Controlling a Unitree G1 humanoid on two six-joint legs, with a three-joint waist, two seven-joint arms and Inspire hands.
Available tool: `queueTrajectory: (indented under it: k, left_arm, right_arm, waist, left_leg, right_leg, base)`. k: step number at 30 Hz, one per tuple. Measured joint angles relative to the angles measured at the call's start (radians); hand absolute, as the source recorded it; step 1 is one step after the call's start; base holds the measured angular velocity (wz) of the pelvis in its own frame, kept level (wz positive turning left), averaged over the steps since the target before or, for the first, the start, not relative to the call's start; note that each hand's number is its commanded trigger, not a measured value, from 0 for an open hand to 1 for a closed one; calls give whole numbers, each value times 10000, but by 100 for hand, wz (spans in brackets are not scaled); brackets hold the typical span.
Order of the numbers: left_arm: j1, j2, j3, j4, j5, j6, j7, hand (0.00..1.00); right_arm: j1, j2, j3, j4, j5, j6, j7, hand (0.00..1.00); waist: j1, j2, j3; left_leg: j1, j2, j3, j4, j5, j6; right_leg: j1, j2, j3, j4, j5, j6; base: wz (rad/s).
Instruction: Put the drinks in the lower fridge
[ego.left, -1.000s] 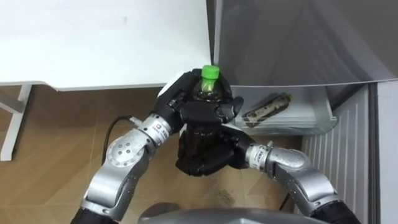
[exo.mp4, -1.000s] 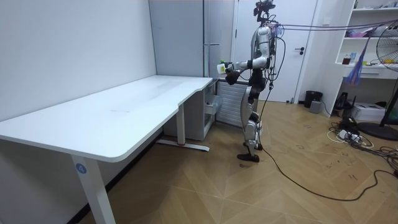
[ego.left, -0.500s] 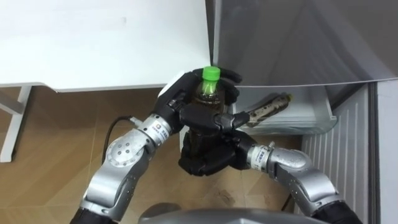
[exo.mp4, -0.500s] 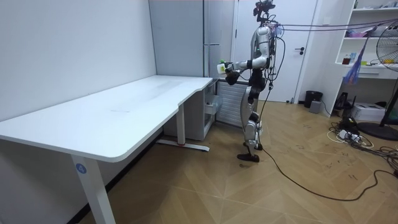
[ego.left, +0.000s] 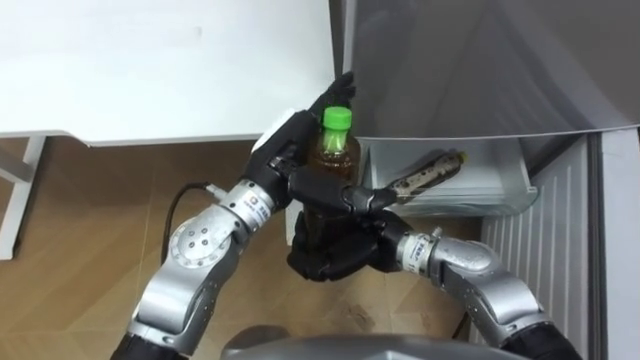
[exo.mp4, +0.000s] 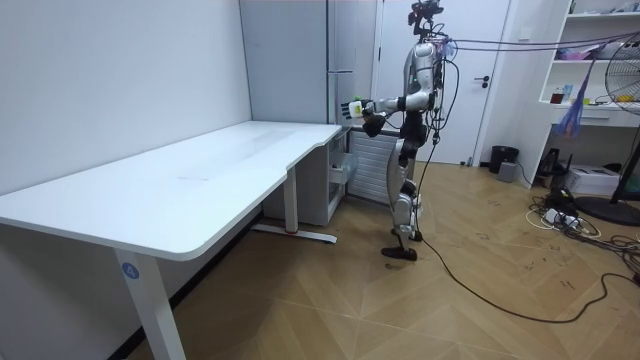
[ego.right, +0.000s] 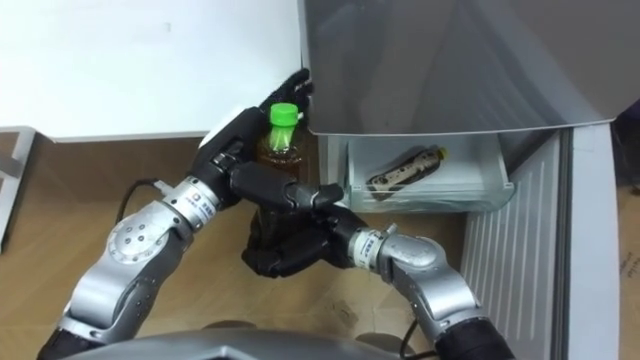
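Grey fridge door (ego.left: 470, 70) beside bottle (ego.left: 335, 152)

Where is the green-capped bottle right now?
Centre of the left eye view: the green-capped bottle stands upright in the right hand, the left hand open against it, just left of the open fridge drawer holding a second bottle.

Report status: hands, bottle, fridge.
Right hand shut on bottle, upright; left hand open against it. Bottle outside drawer, at its left. Drawer open, another bottle lying inside, space beside it.
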Motion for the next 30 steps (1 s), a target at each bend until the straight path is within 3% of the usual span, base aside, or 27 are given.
queueTrajectory:
  k: [3, 7, 10, 18, 24, 27, 30]
  left_arm:
    - [-1, -12, 297, -666, 30, -211, 56, 0]
    - [-113, -95, 812, -1289, 66, -848, 311, 0]
    - [-162, -151, 1268, -1394, 111, -917, 506, 0]
    - [-182, -378, 1999, -1501, 289, -1117, 697, 0]
    - [-250, -350, 2752, -2241, 257, -1720, 1883, 0]
    - [-383, -347, 3225, -2243, 191, -1812, 2383, 0]
    - [-385, -347, 3666, -2238, 150, -2037, 2920, 0]
  right_arm:
    - [5, 0, 39, 217, -9, -48, 62, 100]
    - [101, -103, 18, 302, -39, -48, 56, 100]
    - [101, -115, -21, 294, -228, -51, 62, 100]
    - [218, -191, -221, 291, -1238, -67, 357, 100]
    - [226, -403, -236, 190, -1223, -129, 366, 100]
    - [227, -403, -330, 191, -1225, -144, 381, 100]
    - [244, -407, -580, 192, -1231, -149, 388, 100]
  waist:
    - [55, 4, 1]
    - [266, 54, 34]
    - [336, 133, 83]
    - [556, 195, 65]
    - [703, 220, 36]
    - [822, 301, -16]
    - [929, 375, -4]
  left_leg:
    - [42, -1, 4, -16, 0, -1]
    - [92, -3, 13, -18, 0, -1]
    - [180, -3, 4, -68, 0, 0]
    - [206, -6, -36, -56, 2, -2]
    - [207, -11, -43, -1, 2, -2]
    - [212, -13, -44, 19, 2, -2]
    - [281, -12, -85, 8, 1, -1]
  right_leg:
    - [26, 1, 23, -6, 0, 0]
    - [64, -4, 31, -8, 0, 0]
    - [135, -2, 10, -16, 0, 0]
    - [182, -2, -47, -16, 0, 0]
    - [205, -16, -209, 1, 0, 0]
    - [225, -13, -205, 0, 0, 0]
    - [342, -12, -218, -3, 0, 0]
  base:
    - [0]
    - [-2]
    - [0]
    - [0]
    - [0]
    - [0]
    - [2]
